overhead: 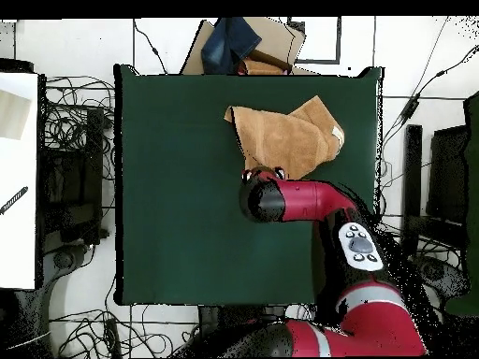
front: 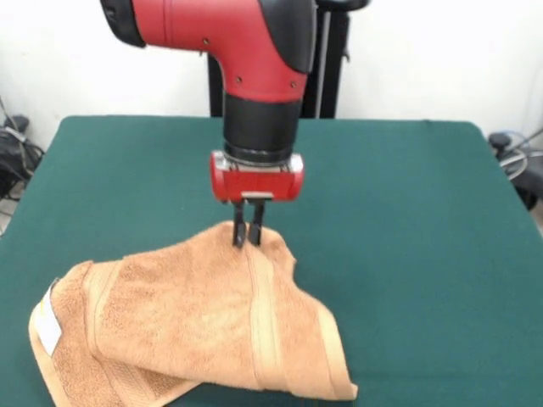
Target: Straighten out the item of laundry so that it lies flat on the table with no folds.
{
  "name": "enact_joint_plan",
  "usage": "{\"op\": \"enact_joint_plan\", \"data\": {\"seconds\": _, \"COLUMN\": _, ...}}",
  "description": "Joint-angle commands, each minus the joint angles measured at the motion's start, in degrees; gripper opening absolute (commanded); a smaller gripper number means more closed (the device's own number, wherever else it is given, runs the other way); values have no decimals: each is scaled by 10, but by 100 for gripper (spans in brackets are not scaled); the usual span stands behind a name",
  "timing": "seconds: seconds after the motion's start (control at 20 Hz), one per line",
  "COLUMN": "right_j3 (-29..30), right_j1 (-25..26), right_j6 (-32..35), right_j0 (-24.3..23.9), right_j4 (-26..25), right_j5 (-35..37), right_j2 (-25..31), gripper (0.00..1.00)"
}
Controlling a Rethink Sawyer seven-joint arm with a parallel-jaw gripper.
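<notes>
Folded over itself, the towel [front: 204, 326] lies bunched near the counter [front: 407, 212] edge farthest from the robot, its white tag [front: 48, 326] at one end. Its inner edge is raised into a peak, pinched by the closed tool [front: 247, 235]. Drawing that peak slowly toward the robot's edge, kept low, should unroll the overlap without dragging the whole cloth.

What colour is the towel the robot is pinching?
Orange-tan, with woven bands of the same colour; the towel shows best in the front view.
</notes>
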Motion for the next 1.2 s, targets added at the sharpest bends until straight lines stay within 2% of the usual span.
{"op": "enact_joint_plan", "data": {"seconds": 0.05, "right_j3": 117, "right_j1": -31, "right_j6": 97, "right_j0": -23, "right_j4": 19, "right_j5": -35, "right_j2": 59, "gripper": 0}}
{"op": "enact_joint_plan", "data": {"seconds": 0.45, "right_j3": 135, "right_j1": -24, "right_j6": 96, "right_j0": -39, "right_j4": 21, "right_j5": -57, "right_j2": 74, "gripper": 0}}
{"op": "enact_joint_plan", "data": {"seconds": 0.85, "right_j3": 189, "right_j1": -62, "right_j6": 108, "right_j0": -46, "right_j4": 23, "right_j5": -72, "right_j2": 69, "gripper": 0}}
{"op": "enact_joint_plan", "data": {"seconds": 1.2, "right_j3": 230, "right_j1": -75, "right_j6": 114, "right_j0": -57, "right_j4": 17, "right_j5": -102, "right_j2": 66, "gripper": 0}}
